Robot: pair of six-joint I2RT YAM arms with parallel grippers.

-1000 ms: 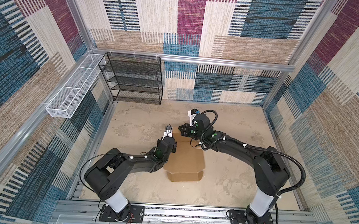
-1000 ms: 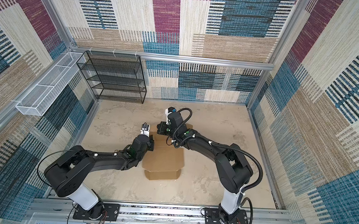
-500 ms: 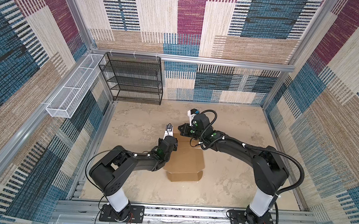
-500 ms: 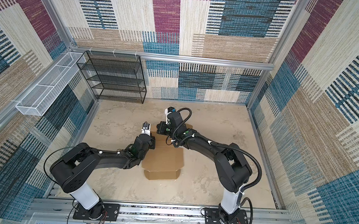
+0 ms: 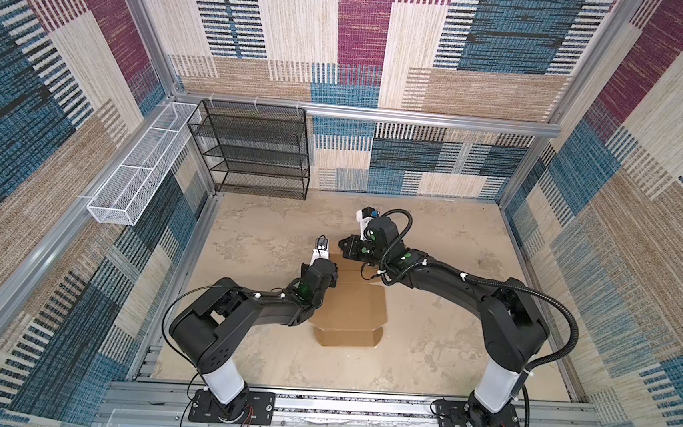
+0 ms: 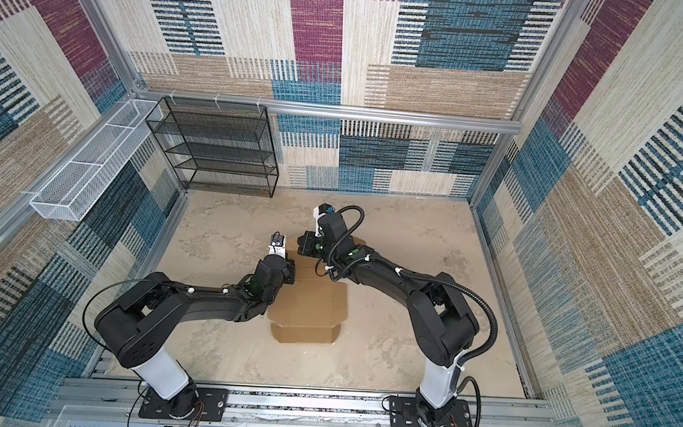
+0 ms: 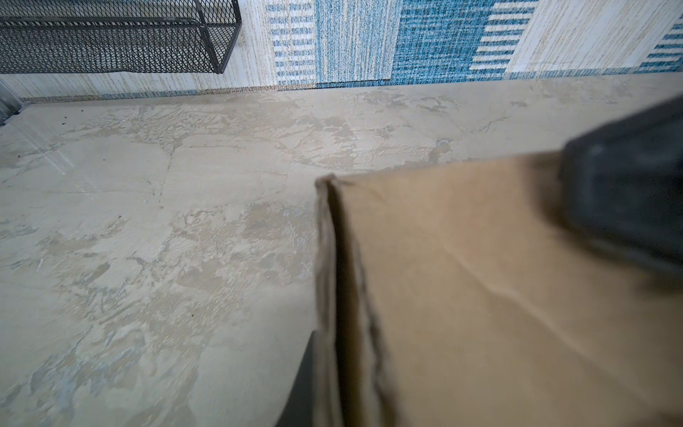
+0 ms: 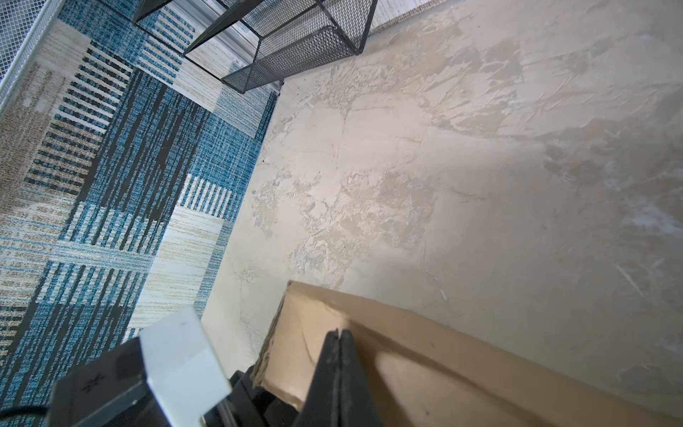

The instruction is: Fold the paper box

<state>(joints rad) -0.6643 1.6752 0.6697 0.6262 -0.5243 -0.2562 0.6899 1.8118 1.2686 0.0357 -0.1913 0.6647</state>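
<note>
Two black robot arms meet at the far left corner of the plain brown corrugated cardboard paper box [image 5: 351,307]. It lies part-folded in the middle of the mottled beige tabletop [image 5: 424,354], with its near flap toward the arm bases. The right gripper [image 8: 339,333] has its fingers pressed together, and the tips appear set on a brown panel just beside the corner's layered edge. The left gripper [image 5: 330,275] sits against the side wall at that same corner. We cannot tell whether its fingers pinch the cardboard or merely flank it. We judge that a corner wall is being tucked. The dangers, as we read them:
- The springy board could pop back if the narrow closed tips skid off the panel.
- The unanchored box could slide on the smooth surface under a sideways push.
- Two grippers working so near each other could knock together.
</note>
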